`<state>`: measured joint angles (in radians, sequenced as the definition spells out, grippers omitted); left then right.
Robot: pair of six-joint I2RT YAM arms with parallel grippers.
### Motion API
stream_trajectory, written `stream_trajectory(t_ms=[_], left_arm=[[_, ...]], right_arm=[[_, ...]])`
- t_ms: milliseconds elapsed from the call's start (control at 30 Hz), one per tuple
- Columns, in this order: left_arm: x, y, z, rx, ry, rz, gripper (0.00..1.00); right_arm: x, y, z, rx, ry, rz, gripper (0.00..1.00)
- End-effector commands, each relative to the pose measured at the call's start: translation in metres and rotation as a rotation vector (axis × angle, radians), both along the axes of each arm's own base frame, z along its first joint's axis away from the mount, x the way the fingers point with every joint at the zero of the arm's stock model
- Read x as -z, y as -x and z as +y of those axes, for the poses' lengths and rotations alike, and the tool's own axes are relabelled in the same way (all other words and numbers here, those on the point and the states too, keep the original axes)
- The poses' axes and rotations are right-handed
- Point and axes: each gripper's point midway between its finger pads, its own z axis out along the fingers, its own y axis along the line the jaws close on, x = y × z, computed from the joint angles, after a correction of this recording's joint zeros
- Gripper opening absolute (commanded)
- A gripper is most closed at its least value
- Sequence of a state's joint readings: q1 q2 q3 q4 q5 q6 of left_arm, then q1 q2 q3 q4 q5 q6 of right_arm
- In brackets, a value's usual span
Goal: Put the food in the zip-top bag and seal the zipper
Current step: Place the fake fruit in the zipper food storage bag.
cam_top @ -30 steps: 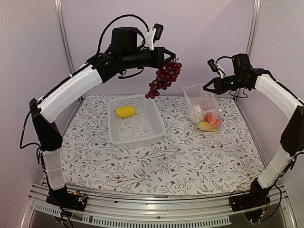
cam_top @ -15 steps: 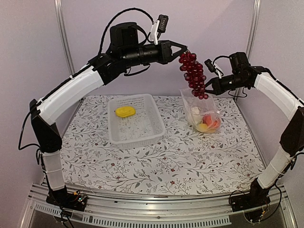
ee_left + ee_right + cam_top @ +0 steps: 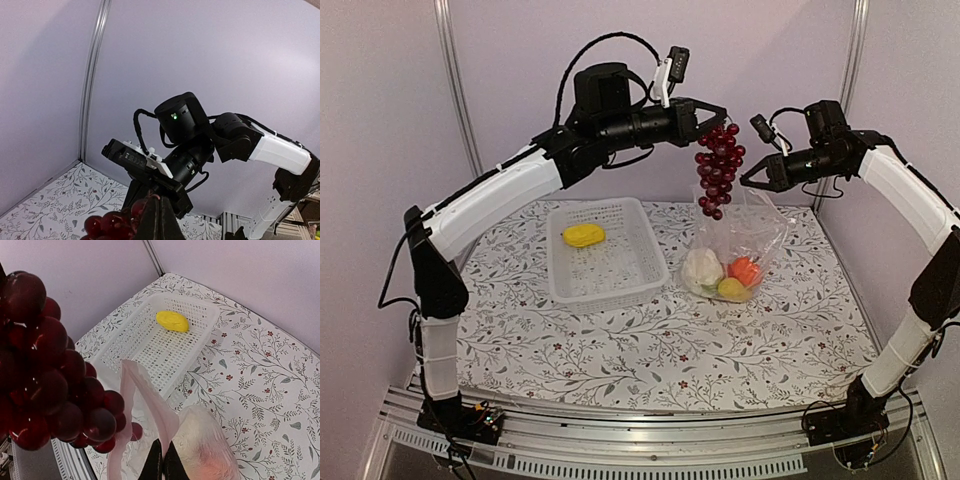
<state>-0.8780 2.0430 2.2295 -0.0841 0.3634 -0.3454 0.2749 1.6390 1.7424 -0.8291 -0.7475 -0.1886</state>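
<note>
Top external view, left gripper (image 3: pixel 720 112) clamping grapes (image 3: pixel 717 168), dangling them over bag (image 3: pixel 757 232), right gripper (image 3: pixel 748 182) pinching bag's rim (cauliflower (image 3: pixel 701 268) lying inside), yellow food (image 3: pixel 583 235) sitting in basket (image 3: pixel 610 296).

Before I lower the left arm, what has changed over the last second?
The left gripper carried the grapes right, from above the edge of the basket to the mouth of the zip-top bag. The bag's bottom slid toward the basket; the right gripper still pinches its top edge. Nothing let go. The basket and the yellow piece in it stayed put.
</note>
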Motion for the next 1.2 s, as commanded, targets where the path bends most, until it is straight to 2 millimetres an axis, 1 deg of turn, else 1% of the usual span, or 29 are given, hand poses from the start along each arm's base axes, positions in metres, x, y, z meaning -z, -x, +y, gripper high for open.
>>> stream_trajectory(t_ms=[0,167,367,533,700,800,1000,1067,1167], left_arm=[[-0.033,0.015,-0.002,0.047,0.108,-0.052,0.0],[-0.04,0.018,-0.004,0.071,0.138,-0.044,0.0],[-0.053,0.023,-0.002,0.081,0.175,-0.059,0.0],[-0.051,0.018,-0.006,0.077,0.187,-0.059,0.0],[-0.041,0.011,-0.017,0.086,0.193,-0.041,0.0],[-0.03,0.004,-0.023,0.071,0.184,-0.031,0.0],[0.009,-0.011,-0.038,0.055,0.132,-0.006,0.0],[0.021,-0.017,-0.04,0.033,0.118,0.0,0.0],[0.036,-0.022,-0.043,0.022,0.093,0.005,0.0]], right_arm=[[-0.017,0.008,0.004,-0.021,-0.032,-0.022,0.0],[-0.011,0.003,0.005,-0.02,-0.029,-0.008,0.0],[-0.008,0.001,0.006,-0.018,-0.025,-0.004,0.0],[-0.009,0.001,0.006,-0.018,-0.029,-0.003,0.0],[-0.01,0.001,0.006,-0.017,-0.03,-0.003,0.0],[-0.011,0.001,0.006,-0.017,-0.032,-0.004,0.0],[-0.016,0.002,0.004,-0.006,-0.029,-0.019,0.0],[-0.016,0.0,0.002,0.005,-0.022,-0.024,0.0],[-0.018,-0.001,0.001,0.016,-0.015,-0.036,0.0]])
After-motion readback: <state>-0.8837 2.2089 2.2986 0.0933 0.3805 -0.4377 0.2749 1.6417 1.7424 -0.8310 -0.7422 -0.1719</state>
